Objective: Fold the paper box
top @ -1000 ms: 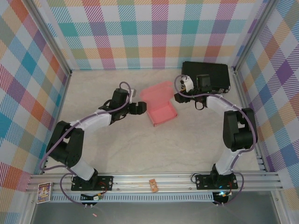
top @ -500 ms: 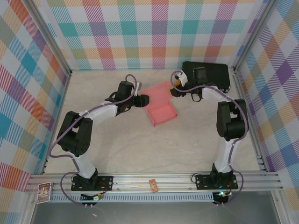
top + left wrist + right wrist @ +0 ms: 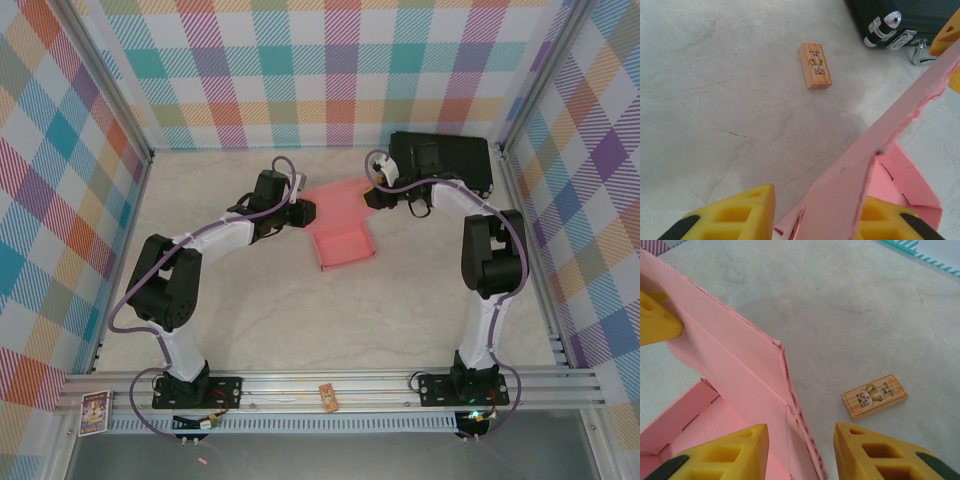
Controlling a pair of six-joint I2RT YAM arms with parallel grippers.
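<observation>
Straddling the raised lid panel of the pink box (image 3: pixel 345 243), your left hand (image 3: pixel 817 202) and right hand (image 3: pixel 799 435) both have their fingers apart. Neither is clamped on the card. The box sits on the worktop (image 3: pixel 300 310) just left of the black case (image 3: pixel 440 160) and slightly forward of it. Its shallow tray lies flat, and the lid panel stands up on the side toward the case.

Risks, as judgement:

1. The card is thin and the panel's free edge looks ragged. If you close both hands and move them unevenly, expect a tear, or a buckle away from the crease.
2. Nothing holds the tray. Pushing the panel over could slide the whole box away from the case instead of folding it.
3. A small wooden block (image 3: pixel 815 72) lies near the case's left end, behind the panel. Should the panel fall back that way, it would land on the block.
4. Your right hand works close beside the case. A wide swing risks striking its metal latches (image 3: pixel 892 22).
</observation>
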